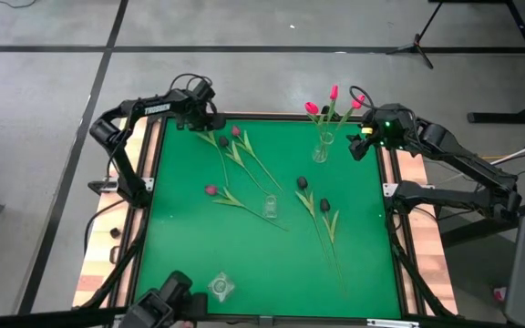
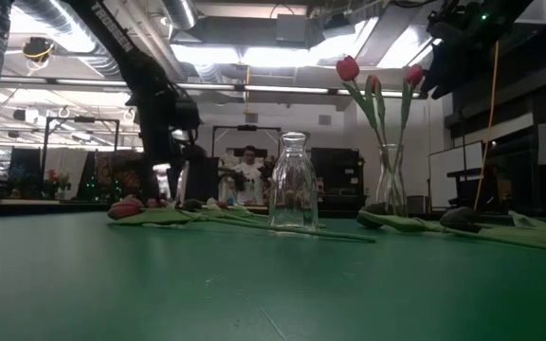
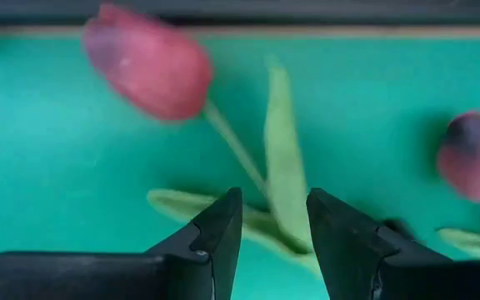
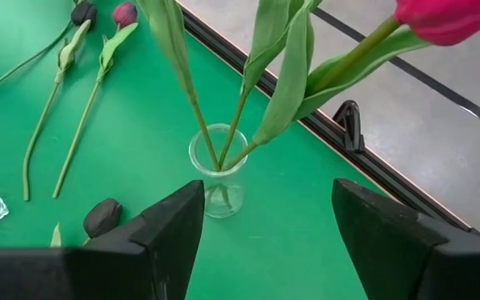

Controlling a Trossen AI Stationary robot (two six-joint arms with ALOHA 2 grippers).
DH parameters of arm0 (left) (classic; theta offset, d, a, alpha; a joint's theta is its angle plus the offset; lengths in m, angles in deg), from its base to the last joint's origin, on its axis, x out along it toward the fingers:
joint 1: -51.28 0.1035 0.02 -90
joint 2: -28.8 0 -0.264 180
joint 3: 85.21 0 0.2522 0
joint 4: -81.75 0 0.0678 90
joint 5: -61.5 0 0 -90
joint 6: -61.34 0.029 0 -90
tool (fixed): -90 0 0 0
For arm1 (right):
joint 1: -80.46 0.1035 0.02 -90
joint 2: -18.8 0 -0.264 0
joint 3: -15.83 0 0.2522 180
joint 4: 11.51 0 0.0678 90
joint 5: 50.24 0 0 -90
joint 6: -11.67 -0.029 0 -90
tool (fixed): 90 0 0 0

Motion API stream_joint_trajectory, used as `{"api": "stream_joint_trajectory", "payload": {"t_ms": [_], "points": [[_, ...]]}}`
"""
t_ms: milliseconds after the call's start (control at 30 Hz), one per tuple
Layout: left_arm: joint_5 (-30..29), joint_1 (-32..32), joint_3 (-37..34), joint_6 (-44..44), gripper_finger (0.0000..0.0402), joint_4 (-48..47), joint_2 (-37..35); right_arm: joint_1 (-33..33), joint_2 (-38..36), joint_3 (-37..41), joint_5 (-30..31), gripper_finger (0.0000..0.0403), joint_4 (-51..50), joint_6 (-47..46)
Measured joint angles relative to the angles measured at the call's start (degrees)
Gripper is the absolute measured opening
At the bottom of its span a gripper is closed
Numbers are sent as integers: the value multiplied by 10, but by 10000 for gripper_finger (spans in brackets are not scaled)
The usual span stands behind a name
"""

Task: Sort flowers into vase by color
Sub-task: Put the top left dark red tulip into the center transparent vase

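My left gripper [image 1: 212, 123] is low over the table's far left corner. It is open, with its fingers [image 3: 275, 225] on either side of the stem and leaf [image 3: 283, 179] of a mauve-pink tulip [image 3: 148, 62] lying flat. A second mauve tulip [image 3: 473, 154] lies beside it. My right gripper [image 1: 358, 144] is open wide [image 4: 267, 196] and hovers by the far right edge, next to a glass vase [image 4: 219, 179] that holds three bright pink tulips [image 1: 333, 94] upright by their stems. Another mauve tulip [image 1: 211, 189] and three near-black tulips [image 1: 302, 182] lie on the mat.
An empty glass bottle [image 1: 270, 208] stands near the middle of the green mat, also in the low view [image 2: 292, 185]. A glass piece [image 1: 221, 287] sits at the near edge. The table's raised dark rim [image 4: 365, 158] runs close behind the vase. A person [image 2: 249, 175] is far behind the table.
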Motion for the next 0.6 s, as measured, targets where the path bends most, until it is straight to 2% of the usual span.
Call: {"api": "stream_joint_trajectory", "payload": {"t_ms": [600], "points": [[-1, 13, 0, -8, 133, 36, 36, 0, 0, 0, -12, 264, -1, -1]]}}
